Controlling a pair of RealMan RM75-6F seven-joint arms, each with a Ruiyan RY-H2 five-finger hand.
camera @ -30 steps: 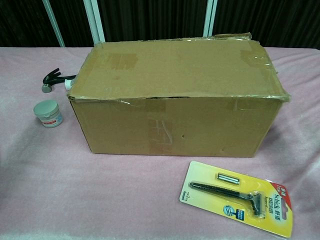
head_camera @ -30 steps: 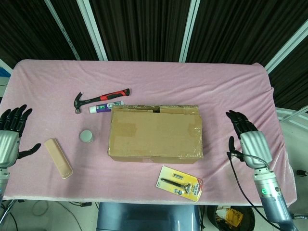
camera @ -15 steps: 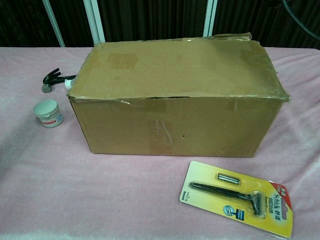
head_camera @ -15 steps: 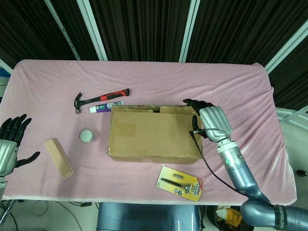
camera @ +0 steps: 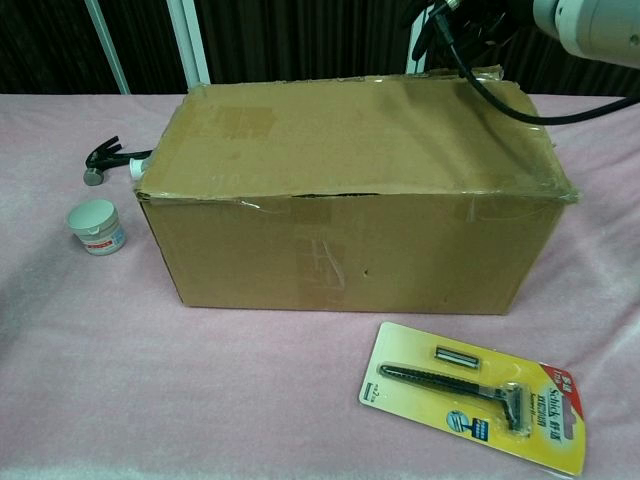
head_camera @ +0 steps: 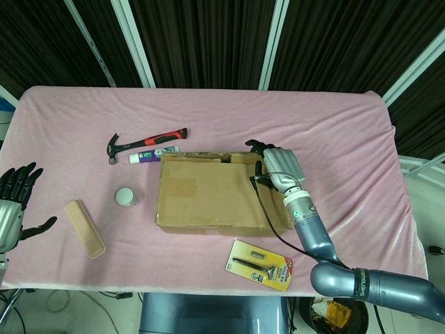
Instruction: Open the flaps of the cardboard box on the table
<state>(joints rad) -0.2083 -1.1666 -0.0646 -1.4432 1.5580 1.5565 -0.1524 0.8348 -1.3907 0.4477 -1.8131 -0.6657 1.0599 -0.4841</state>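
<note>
The brown cardboard box [head_camera: 222, 195] lies in the middle of the pink table with its taped flaps down; the chest view shows its top and front [camera: 350, 190]. My right hand [head_camera: 275, 164] hovers over the far right part of the box top, its dark fingers [head_camera: 259, 147] reaching the far edge and holding nothing. In the chest view that hand [camera: 478, 18] shows at the top, above the box's back right corner. My left hand [head_camera: 12, 202] is at the table's left edge, fingers spread and empty, far from the box.
A hammer [head_camera: 146, 141] and a small tube [head_camera: 154, 154] lie behind the box's left end. A round jar [head_camera: 125, 197] and a tan block [head_camera: 84, 228] sit to its left. A packaged razor [head_camera: 260, 264] lies in front of it.
My right hand has swung in from the table's right side, moving left and further out until it is over the box's far right corner. The left hand drifted slightly toward the edge. The box has not moved.
</note>
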